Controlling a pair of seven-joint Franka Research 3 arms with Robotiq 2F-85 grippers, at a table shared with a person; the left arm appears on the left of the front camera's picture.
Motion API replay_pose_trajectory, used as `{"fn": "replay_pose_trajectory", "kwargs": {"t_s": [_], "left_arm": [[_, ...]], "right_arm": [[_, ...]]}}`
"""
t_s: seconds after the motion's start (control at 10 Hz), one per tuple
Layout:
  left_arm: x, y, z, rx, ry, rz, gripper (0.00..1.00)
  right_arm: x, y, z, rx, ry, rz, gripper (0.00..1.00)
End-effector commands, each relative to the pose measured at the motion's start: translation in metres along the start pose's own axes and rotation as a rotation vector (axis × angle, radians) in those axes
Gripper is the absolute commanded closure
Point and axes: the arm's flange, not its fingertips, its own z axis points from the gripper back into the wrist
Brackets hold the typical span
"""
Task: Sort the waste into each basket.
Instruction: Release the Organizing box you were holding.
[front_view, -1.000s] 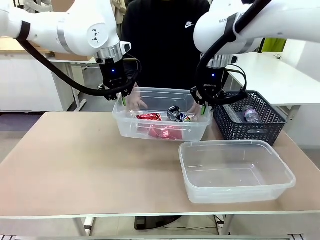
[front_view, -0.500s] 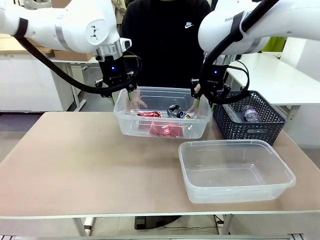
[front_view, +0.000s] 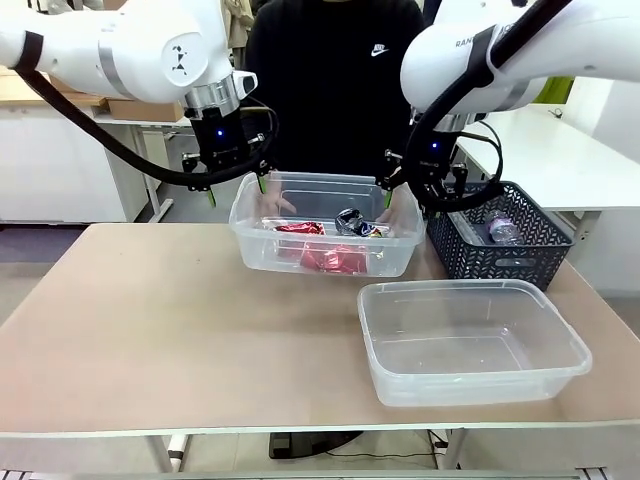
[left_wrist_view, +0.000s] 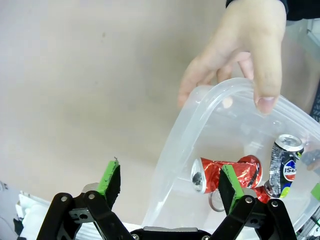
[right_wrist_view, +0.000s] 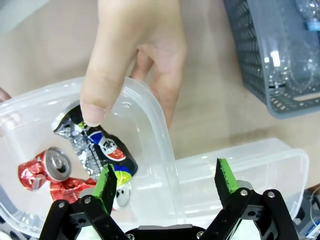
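Note:
A clear tub (front_view: 262, 254) holding the waste is held up over the table's far middle. Inside it lie a crushed red can (left_wrist_view: 226, 173), a dark blue can (left_wrist_view: 284, 157) and another crushed red can (front_view: 332, 262). A person's hands (front_view: 274, 206) grip its two ends. My left gripper (front_view: 236, 188) hangs open above the tub's left end, its green pads (left_wrist_view: 110, 178) straddling the corner rim without touching. At the right end my right gripper (front_view: 414, 196) also hangs open over the rim, close to the person's other hand (right_wrist_view: 131, 55). Nothing is held between either pair of fingers.
A bigger clear tub (front_view: 470, 345) stands empty at the front right. At the far right a dark mesh basket (front_view: 520, 252) holds clear plastic bottles (front_view: 503, 230). The table's left half is bare.
Both grippers have opened wider and risen off the tub's ends. The person's hands have stayed on the tub.

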Motion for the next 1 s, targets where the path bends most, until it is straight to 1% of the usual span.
{"fn": "replay_pose_trajectory", "kwargs": {"t_s": [0.0,0.1,0.3,0.4,0.5,0.6,0.7,0.8,0.9], "left_arm": [[-0.007,0.007,0.001,-0.020,0.010,-0.033,0.00],[0.000,0.000,0.000,0.000,0.000,0.000,0.00],[-0.002,-0.001,0.000,0.000,0.001,-0.008,0.00],[-0.019,0.019,0.028,-0.044,-0.016,0.019,0.00],[-0.047,0.045,0.051,-0.036,-0.002,0.016,0.00],[-0.083,0.068,0.065,-0.117,-0.025,-0.108,0.00],[-0.113,0.086,0.069,-0.175,-0.024,-0.229,0.00],[-0.133,0.091,0.065,-0.180,0.019,-0.351,0.00],[-0.149,0.088,0.050,-0.105,0.105,-0.471,0.00]], "right_arm": [[-0.010,-0.003,0.003,-0.026,-0.049,-0.018,0.00],[0.000,0.000,0.000,0.000,0.000,0.000,0.00],[-0.002,-0.001,0.003,-0.007,-0.008,0.003,0.00],[-0.031,-0.029,0.033,0.012,0.045,0.018,0.00],[-0.067,-0.067,0.060,0.089,0.036,0.070,0.00],[-0.103,-0.104,0.077,0.145,0.037,0.123,0.00],[-0.127,-0.138,0.082,0.186,0.024,0.088,0.00],[-0.142,-0.168,0.078,0.229,0.060,0.017,0.00],[-0.155,-0.193,0.064,0.224,0.095,-0.078,0.00]]}}
